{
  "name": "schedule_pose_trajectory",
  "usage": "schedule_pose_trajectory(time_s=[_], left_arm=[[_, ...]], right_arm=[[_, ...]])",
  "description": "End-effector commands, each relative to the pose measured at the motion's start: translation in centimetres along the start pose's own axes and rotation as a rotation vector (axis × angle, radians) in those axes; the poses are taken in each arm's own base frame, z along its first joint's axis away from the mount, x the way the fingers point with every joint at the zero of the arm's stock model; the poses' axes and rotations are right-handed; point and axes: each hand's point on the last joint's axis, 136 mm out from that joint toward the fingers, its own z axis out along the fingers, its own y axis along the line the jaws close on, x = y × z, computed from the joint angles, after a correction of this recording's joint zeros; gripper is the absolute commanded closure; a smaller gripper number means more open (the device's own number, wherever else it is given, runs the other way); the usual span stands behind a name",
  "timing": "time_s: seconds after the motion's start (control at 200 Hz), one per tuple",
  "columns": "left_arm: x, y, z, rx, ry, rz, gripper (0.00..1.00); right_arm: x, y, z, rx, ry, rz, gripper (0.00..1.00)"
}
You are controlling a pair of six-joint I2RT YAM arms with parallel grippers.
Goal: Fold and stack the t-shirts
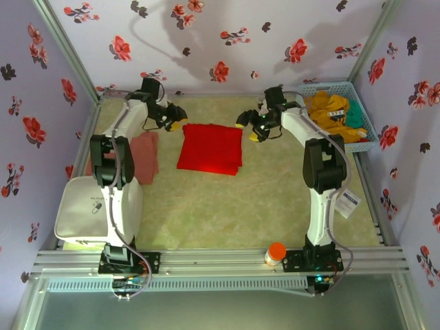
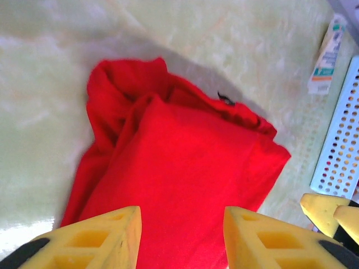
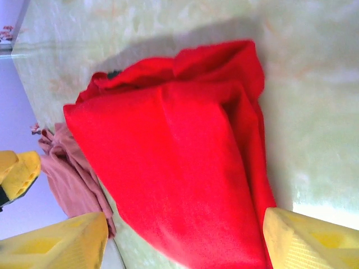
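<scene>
Though folded to a rough rectangle, red t-shirt (image 1: 210,148): upper centre of the top view, flat on the table (image 1: 247,206); its far edge is bunched and uneven in the left wrist view.
Pink t-shirt (image 1: 144,157): left of the red one and apart from it, partly hidden behind the left arm.
Open room: bare surface below the red shirt across mid-frame; white bin (image 1: 82,213) lower left, blue basket (image 1: 366,124) upper right, orange-capped bottle (image 1: 276,253) at the bottom rail.
Left gripper (image 1: 179,124): jaws parted, nothing between them, holding nothing.
Right gripper (image 1: 248,128): jaws spread wider, empty.
Shirt vs grippers: left one just off its upper-left corner, right one just off its upper-right corner; both above the cloth, no contact visible.
</scene>
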Motion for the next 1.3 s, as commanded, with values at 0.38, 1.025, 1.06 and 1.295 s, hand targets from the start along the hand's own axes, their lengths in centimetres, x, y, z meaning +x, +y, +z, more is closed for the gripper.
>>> schedule_pose_trajectory(time_s=[0.38, 1.025, 1.06, 1.295], left_arm=[[3.4, -2.1, 7.3, 0.106, 0.079, 0.000, 0.62], [1.9, 0.9, -1.4, -0.134, 0.053, 0.242, 0.57], [2.1, 1.3, -1.6, -0.143, 0.066, 0.260, 0.51], [2.8, 4.2, 0.7, -0.188, 0.131, 0.317, 0.32]], right_arm=[[3.8, 2.5, 6.2, -0.165, 0.028, 0.018, 0.27], [3.5, 2.3, 5.2, -0.138, 0.032, -0.064, 0.27], [3.4, 2.5, 4.7, -0.133, 0.027, -0.076, 0.27], [4.1, 2.4, 3.5, -0.099, 0.030, -0.112, 0.26]])
